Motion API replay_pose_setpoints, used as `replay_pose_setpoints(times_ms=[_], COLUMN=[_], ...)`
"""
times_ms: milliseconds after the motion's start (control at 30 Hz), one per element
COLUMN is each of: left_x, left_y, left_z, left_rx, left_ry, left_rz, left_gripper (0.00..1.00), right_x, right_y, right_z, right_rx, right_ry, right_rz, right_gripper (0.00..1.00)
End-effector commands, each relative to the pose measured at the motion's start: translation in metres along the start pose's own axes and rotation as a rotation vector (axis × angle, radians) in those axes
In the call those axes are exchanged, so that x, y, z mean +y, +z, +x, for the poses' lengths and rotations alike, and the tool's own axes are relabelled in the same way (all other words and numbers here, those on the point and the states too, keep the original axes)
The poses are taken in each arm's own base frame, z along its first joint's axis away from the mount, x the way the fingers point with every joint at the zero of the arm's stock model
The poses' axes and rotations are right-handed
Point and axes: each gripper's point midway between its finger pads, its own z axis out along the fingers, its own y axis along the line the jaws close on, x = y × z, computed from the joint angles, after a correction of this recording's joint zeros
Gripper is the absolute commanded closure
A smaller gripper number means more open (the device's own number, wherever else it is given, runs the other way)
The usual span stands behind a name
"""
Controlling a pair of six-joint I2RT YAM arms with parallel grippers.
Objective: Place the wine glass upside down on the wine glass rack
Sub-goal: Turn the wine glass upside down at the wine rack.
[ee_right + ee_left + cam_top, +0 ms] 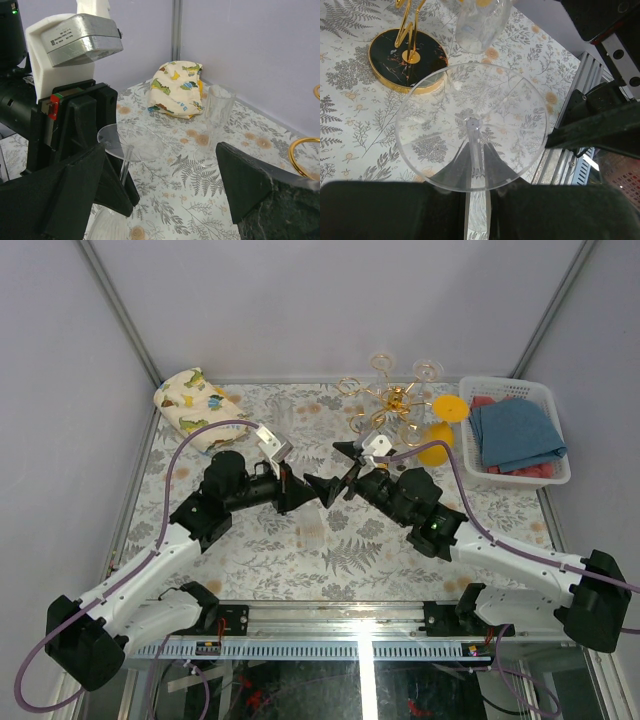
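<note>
From above, I see both arms reaching in to meet over the middle of the table. My left gripper points right with its fingers nearly together. My right gripper faces it, spread wide, its tips just beside the left's. The rack stands beyond them toward the back. To its right is a basket with a blue cloth in it. A dinosaur-print cloth lies in the back-left corner.

On the left wrist view, the glass is in my grip. The fingers are pinched on its stem, the round foot on the camera side and the bowl on the far side of the fingers. It is off the rack, held over the table. The foot's edge overlaps the gold rim of the rack's base here; whether they touch I cannot tell.

On the right wrist view, my right fingers stand fully apart and grip nothing. The left gripper sits just ahead with the glass, foot uppermost and bowl lowest. A second glass stands upright on the table farther back.
</note>
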Motion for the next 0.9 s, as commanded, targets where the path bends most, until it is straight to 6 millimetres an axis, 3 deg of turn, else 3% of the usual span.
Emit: replay_pose_setpoints(times_ms=[0, 533, 867], left_x=[-0.019, -0.02, -0.015], left_y=[-0.005, -0.011, -0.011], left_z=[-0.025, -0.033, -0.034], left_rx=[-0.056, -0.094, -0.1], left_ry=[0.037, 0.037, 0.018], left_rz=[0.06, 0.037, 0.008], left_gripper=[1.0, 1.0, 1.0], right_x=[-0.005, -0.01, 0.016], right_y=[0.01, 0.007, -0.004], right_z=[-0.019, 0.017, 0.017], right_rx=[-0.073, 0.01, -0.027], right_ry=[0.024, -0.015, -0.039], right_rz=[0.05, 0.073, -0.085], right_gripper=[0.01, 0.0, 0.0])
